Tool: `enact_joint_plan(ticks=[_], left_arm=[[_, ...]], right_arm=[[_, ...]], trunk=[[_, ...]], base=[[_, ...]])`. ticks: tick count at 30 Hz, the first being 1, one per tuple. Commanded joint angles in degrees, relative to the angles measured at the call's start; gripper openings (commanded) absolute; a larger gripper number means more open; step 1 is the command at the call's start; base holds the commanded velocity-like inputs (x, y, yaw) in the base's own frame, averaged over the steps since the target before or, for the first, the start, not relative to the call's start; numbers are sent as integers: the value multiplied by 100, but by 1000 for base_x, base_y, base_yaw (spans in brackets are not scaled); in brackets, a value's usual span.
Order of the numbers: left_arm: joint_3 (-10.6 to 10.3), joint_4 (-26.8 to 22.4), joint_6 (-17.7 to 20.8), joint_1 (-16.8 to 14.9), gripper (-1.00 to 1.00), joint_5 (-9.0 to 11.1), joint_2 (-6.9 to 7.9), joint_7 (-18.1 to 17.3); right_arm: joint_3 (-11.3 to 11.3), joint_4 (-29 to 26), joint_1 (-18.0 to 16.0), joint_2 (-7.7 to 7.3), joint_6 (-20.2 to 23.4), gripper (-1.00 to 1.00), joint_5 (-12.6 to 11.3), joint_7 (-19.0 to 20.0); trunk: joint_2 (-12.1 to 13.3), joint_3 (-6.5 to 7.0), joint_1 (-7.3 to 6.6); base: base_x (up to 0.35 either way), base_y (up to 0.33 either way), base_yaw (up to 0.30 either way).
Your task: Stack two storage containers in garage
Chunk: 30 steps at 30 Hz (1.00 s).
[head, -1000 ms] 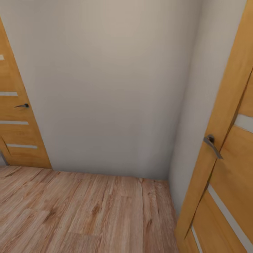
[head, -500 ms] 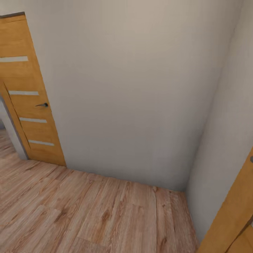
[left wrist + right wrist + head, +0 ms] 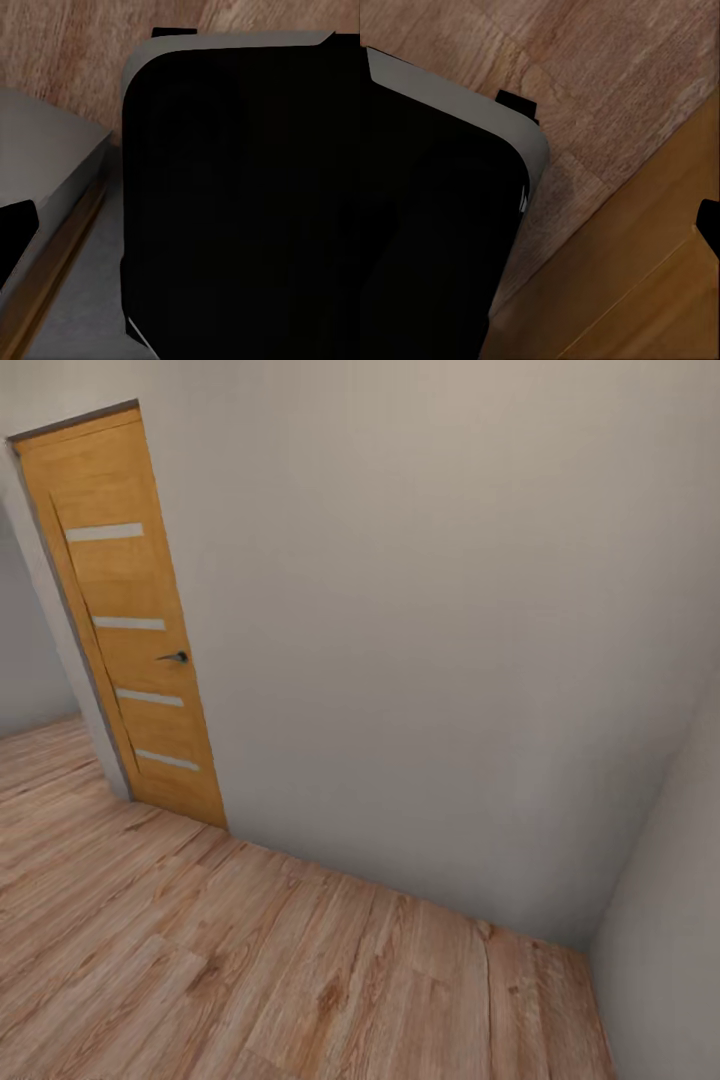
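Door (image 3: 125,615) left, wall (image 3: 430,610) ahead, plank flooring (image 3: 250,970)

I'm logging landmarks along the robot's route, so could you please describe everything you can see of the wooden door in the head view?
The door looks like honey-coloured wood veneer with a mostly horizontal grain. Four narrow pale horizontal strips, possibly frosted glass, cross its face one above another. A small dark lever handle sits on its right side at about mid-height. It stands upright at the left end of the plain grey-white wall, with its bottom edge meeting the light wood plank floor. A darker frame edge runs along its top and left side. Whether it is fully shut cannot be told.
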Motion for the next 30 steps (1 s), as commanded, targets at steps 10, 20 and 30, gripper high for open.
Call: enact_joint_plan(ticks=[10, 20, 30], left_arm=[[7, -1, -7, -2, 100, 11, 4, -4], [7, -1, -7, -2, 100, 11, 7, -3], [7, -1, -7, -2, 100, 11, 8, 4]], right_arm=[[48, 17, -5, 1, -27, 100, -58, 13], [48, 17, -5, 2, -27, 100, -65, 13], [48, 17, -5, 2, -33, 100, -58, 13]], trunk=[[-3, -5, 2], [-3, -5, 2], [-3, -5, 2]], base=[[276, 0, 51], [316, 0, 7], [305, 0, 247]])
